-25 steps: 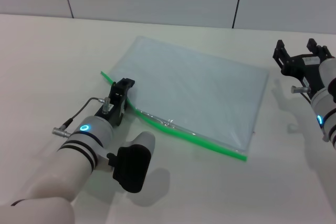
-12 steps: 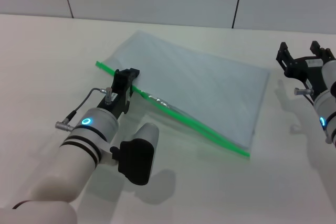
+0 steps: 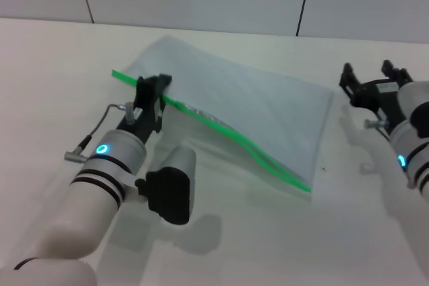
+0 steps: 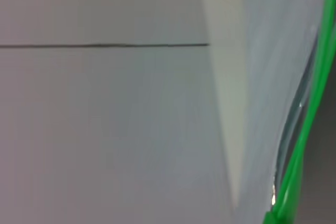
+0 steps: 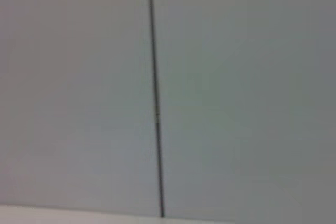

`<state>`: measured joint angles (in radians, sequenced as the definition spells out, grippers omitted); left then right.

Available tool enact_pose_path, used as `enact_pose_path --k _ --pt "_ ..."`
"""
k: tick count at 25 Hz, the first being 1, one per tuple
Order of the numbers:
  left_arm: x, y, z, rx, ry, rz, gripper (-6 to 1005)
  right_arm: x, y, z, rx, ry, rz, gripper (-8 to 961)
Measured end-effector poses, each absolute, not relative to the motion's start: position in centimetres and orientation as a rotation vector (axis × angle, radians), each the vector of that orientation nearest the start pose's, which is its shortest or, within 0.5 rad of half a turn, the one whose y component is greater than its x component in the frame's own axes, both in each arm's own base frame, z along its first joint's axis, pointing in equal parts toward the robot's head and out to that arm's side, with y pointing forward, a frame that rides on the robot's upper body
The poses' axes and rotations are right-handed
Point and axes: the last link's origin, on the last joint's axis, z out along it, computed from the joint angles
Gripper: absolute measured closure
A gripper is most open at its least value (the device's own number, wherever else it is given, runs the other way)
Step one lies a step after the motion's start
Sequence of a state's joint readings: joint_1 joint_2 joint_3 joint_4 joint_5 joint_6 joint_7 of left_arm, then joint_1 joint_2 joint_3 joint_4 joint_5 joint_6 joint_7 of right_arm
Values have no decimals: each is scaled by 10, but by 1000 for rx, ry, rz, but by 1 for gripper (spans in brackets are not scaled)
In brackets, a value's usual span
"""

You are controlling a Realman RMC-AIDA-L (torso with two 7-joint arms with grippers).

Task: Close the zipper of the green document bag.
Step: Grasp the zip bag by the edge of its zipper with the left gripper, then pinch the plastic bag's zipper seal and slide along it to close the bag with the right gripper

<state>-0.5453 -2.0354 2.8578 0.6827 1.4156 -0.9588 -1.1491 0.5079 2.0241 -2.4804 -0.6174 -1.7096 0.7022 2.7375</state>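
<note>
I find no words, numbers, labels or brand marks that I can read in any of my views. The green document bag (image 3: 248, 115) carries no print that I can make out, nor does its zipper (image 3: 221, 132). My arms show only glowing blue rings, which are lights and not signs, and the table (image 3: 53, 72) and the wall panels behind it are unmarked.

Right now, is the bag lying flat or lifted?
Lifted at one end: the left gripper holds the zipper edge up, so the green document bag tilts off the table.
</note>
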Motion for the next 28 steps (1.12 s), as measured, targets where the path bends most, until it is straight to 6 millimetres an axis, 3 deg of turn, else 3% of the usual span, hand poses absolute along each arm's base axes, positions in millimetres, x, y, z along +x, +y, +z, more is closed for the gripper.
enact_pose_path --k 9,17,28 --pt "-243 334 -86 -1635 693 446 932 231 343 -96 -1938 494 554 208" --pt "-245 334 -84 -1632 663 428 932 199 310 -92 -2058 286 664 212" --pt "-238 334 -85 -1615 718 404 933 176 300 -114 -2238 176 607 221"
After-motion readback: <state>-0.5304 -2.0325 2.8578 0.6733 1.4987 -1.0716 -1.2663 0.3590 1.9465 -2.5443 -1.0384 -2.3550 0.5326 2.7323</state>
